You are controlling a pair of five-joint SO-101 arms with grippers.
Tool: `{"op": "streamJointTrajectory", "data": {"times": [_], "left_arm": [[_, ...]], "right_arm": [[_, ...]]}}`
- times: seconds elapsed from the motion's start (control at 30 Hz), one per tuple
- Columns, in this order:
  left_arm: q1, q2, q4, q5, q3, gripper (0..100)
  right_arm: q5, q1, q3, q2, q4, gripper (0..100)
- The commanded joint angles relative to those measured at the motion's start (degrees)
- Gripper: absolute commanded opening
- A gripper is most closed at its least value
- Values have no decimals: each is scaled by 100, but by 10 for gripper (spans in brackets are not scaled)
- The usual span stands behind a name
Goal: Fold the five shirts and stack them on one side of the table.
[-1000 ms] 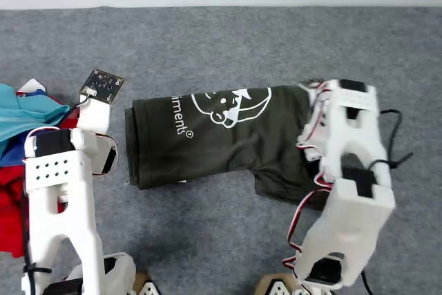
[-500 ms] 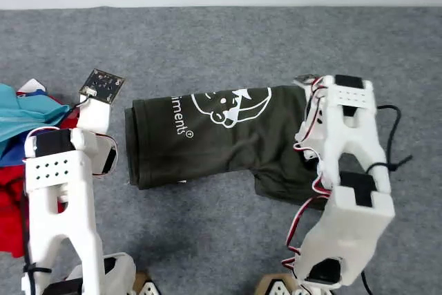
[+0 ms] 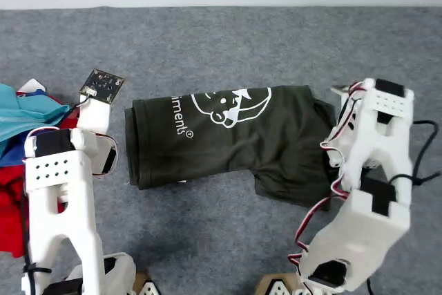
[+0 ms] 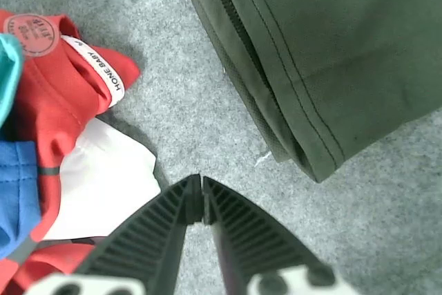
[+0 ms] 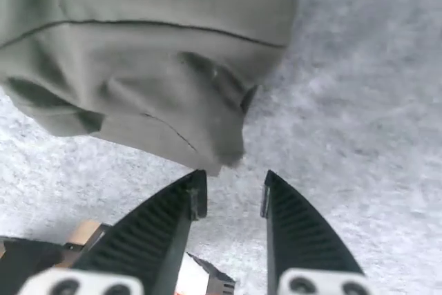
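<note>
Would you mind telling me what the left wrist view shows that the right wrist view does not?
Particular to the left wrist view: the shut left end effector over the grey table, beside a red shirt, a white cloth and a blue cloth, plus the neatly folded edge of the dark green shirt. Particular to the right wrist view: the open right end effector near a rumpled part of that shirt. Shared: the dark green shirt and the grey table.
</note>
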Motion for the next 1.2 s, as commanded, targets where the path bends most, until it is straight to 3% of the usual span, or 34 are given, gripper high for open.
{"op": "streamJointTrajectory", "data": {"times": [0.0, 0.47, 1.17], "left_arm": [[9, -149, -88, -44, -31, 6], [9, -149, -62, -44, -31, 6], [9, -149, -62, -35, -22, 6]], "right_arm": [[-26, 57, -88, 251, 4, 145], [-378, -655, -185, 778, -532, 143], [-624, -743, -800, 813, -303, 136]]}}
